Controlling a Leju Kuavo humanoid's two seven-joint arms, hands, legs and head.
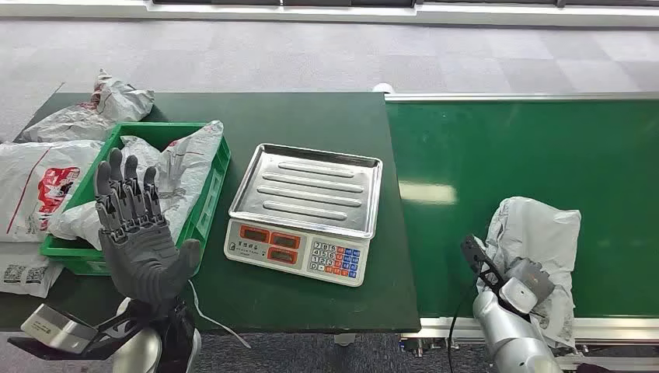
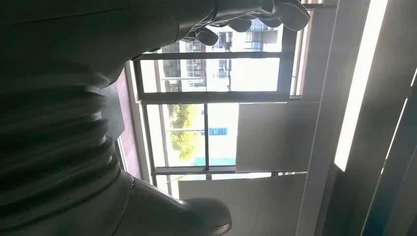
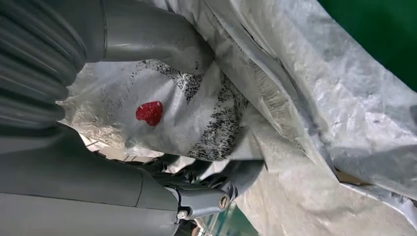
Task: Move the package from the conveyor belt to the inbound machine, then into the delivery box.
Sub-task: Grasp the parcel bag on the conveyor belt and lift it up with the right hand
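The package [image 1: 544, 225], a crumpled grey-white plastic mailer, lies on the green conveyor belt [image 1: 497, 155] near its front edge. My right hand [image 1: 519, 284] sits on the package's near end. In the right wrist view the thumb [image 3: 147, 39] presses the package [image 3: 319, 98] from one side. The darker fingers [image 3: 236, 174] curl round a bunched fold with a red mark, so the hand grips it. My left hand [image 1: 136, 233] is raised, holding nothing, fingers apart, over the near edge of the green delivery box [image 1: 211, 194]. The inbound machine, a scale with a steel tray [image 1: 311, 186], stands between box and belt.
Several mailer bags fill the delivery box, and more lie on the dark green table [image 1: 311, 116] to its left [image 1: 39, 183] and behind [image 1: 101, 109]. The belt's metal rail [image 1: 606, 326] runs along the front. Grey carpet lies beyond the table.
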